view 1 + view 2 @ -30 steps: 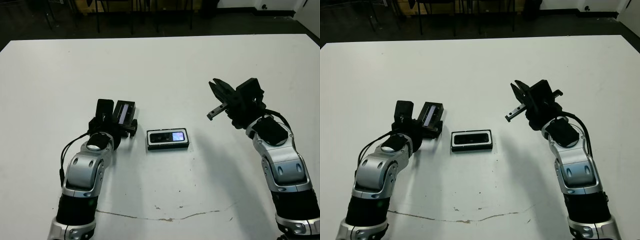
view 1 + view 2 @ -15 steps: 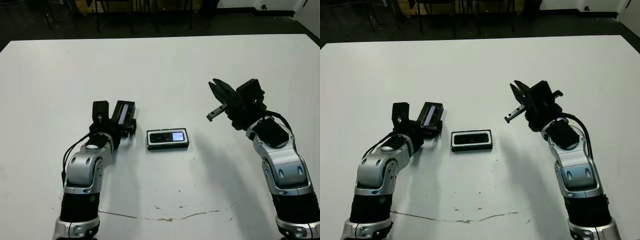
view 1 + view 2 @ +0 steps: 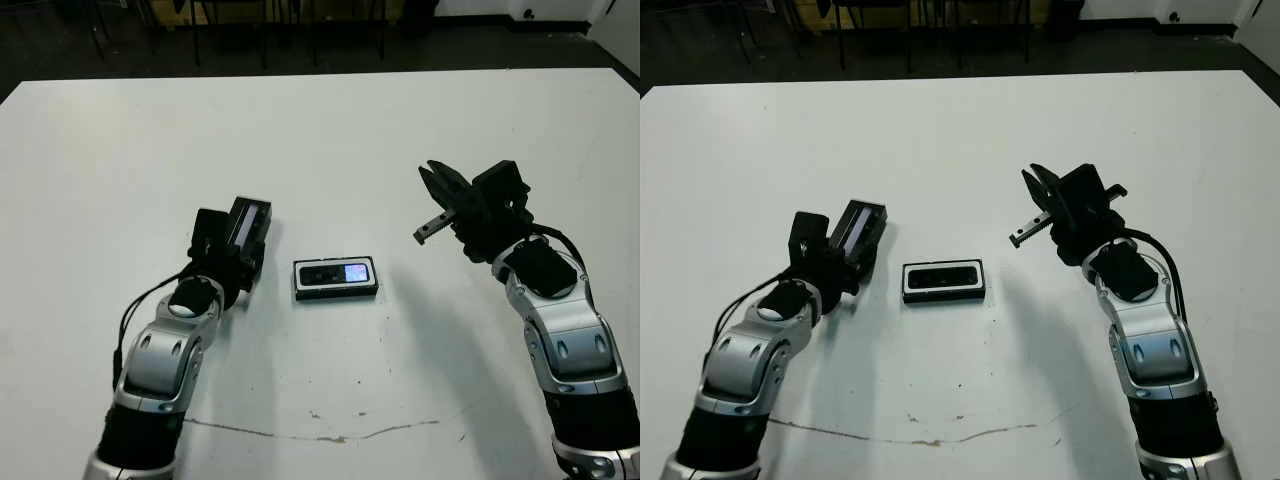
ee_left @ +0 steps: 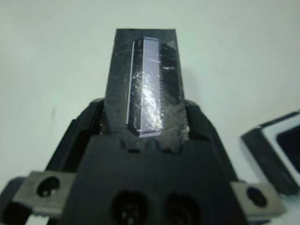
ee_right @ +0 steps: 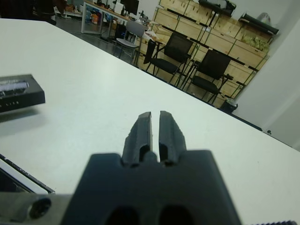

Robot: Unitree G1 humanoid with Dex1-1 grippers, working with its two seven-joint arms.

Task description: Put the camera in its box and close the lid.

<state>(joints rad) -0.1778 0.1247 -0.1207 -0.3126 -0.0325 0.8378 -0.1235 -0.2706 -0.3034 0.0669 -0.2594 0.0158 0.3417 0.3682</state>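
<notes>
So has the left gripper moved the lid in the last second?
Yes. The left gripper carried the lid slightly closer to the box, which stayed put.

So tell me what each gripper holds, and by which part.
Left gripper clamps the black lid with the pale lavender strip by one short end. Right gripper holds nothing.

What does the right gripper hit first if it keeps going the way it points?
Probably nothing nearby: the right gripper hangs above the table, aimed up-table to the left. The box and the held lid sit off that line, though depth is unclear.
</notes>
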